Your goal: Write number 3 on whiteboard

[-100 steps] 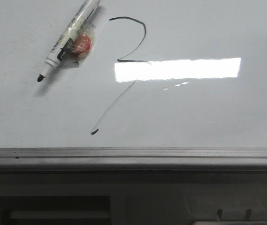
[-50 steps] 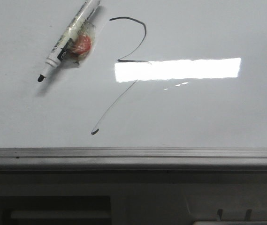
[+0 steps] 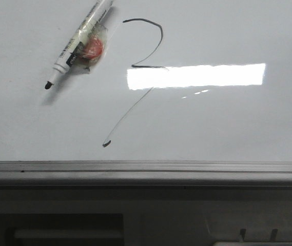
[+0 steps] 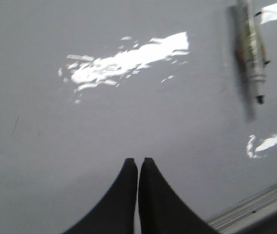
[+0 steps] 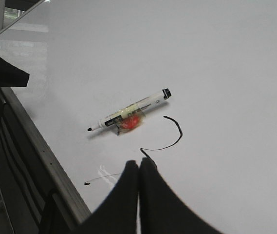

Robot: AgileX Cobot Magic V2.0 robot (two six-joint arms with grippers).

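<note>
The number 3 sits in the upper middle of the front view: a black hook, a short kink, then a faint diagonal tail ending in a dark blob lower left. Against a second ago the whole picture, stroke and pen together, sits slightly further right, so I judge the camera shifted and no ink was added. The whiteboard fills the frame down to its grey edge strip. The marker pen lies uncapped at upper left, on a red lump. My left claw and right claw are both clenched, empty. Writing looks finished.
</note>
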